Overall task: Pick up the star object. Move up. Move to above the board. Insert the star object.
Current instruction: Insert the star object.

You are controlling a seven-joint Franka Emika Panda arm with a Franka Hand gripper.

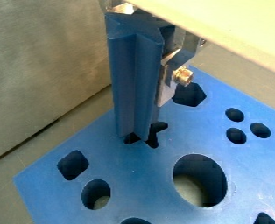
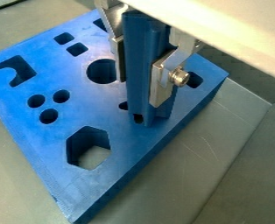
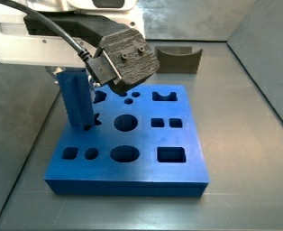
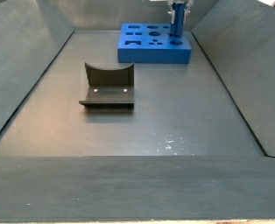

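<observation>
The star object (image 1: 130,79) is a tall blue ridged prism standing upright, and it shows in both wrist views (image 2: 137,98). Its lower end is just over the star cut-out (image 1: 153,136) of the board (image 1: 134,179), a flat blue slab with many shaped holes. My gripper (image 1: 151,83) is shut on the star object's upper part. One silver finger (image 2: 164,83) presses its side. In a side view the star object (image 3: 74,104) stands at the board's (image 3: 144,173) left edge under the gripper (image 3: 99,86). In a side view the board (image 4: 151,54) lies far off with the star object (image 4: 175,24) over it.
The dark fixture (image 4: 107,86) (image 3: 178,59) stands on the grey floor in front of the board; it also shows behind the board. Grey walls enclose the floor on the sides. Round, square and hexagon holes (image 2: 91,147) lie around the star object.
</observation>
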